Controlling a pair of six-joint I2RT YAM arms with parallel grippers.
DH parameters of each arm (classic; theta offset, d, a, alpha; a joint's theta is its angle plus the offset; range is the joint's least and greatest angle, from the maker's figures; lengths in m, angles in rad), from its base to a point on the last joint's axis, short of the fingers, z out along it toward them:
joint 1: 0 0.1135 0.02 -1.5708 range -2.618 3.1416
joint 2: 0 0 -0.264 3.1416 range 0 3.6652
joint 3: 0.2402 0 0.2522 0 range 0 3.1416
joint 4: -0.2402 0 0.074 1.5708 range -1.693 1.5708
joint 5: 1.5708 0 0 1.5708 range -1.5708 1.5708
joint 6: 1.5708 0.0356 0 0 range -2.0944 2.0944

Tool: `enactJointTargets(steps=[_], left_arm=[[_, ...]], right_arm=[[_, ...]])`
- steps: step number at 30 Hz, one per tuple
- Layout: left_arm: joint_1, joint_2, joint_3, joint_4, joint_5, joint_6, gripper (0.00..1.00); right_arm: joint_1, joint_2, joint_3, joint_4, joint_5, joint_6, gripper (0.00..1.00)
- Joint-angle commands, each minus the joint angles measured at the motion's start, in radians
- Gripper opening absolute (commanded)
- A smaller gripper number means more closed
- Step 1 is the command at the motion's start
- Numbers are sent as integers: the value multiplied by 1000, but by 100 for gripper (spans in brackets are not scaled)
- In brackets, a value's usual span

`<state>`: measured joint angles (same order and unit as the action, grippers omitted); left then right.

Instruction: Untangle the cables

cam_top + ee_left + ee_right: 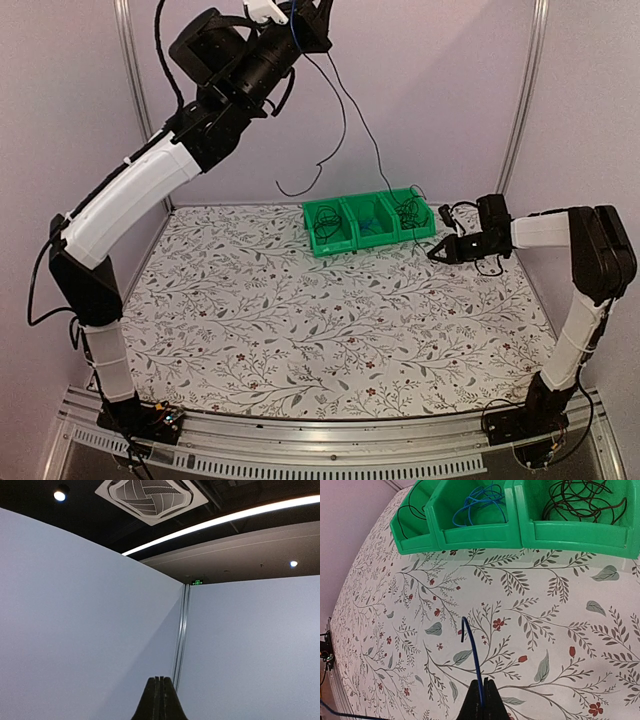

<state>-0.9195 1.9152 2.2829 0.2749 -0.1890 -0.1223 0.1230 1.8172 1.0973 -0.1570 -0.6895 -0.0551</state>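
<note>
Floral tabletop [300, 330]: left gripper [159, 681], clamped, hoists black cables [344, 115]; right gripper [481, 682] pinches blue cable [476, 665], separating them.

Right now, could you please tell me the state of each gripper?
Left gripper: closed; grip on the hanging black cables unclear.
Right gripper: closed on a blue cable.

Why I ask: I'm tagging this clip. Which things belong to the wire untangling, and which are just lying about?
Job:
black wires dangling under the raised left gripper
blue wire pinched in the shut right gripper
dark tangle in the green bin, right compartment

Lying about:
the green bin itself, which only holds wires
flowered tablecloth
</note>
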Motion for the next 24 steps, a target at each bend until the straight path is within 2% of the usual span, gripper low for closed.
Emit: enactJointTargets(steps=[1, 5, 12, 16, 19, 24], left_arm=[[0, -54, 39, 18, -59, 155, 0], [-7, -99, 32, 51, -95, 239, 0], [0, -146, -80, 34, -157, 225, 0], [54, -114, -94, -132, -187, 12, 0], [110, -75, -114, -255, -104, -180, 0], [158, -9, -190, -240, 20, -259, 0]], right_arm=[[-4, 32, 35, -45, 148, 22, 0], [-9, 62, 51, -52, 181, 26, 0], [-5, 64, 126, -63, 117, 15, 0], [27, 18, 156, -59, 6, -35, 0], [76, -24, 198, -60, -46, -54, 0], [170, -15, 304, -58, -41, -62, 0]])
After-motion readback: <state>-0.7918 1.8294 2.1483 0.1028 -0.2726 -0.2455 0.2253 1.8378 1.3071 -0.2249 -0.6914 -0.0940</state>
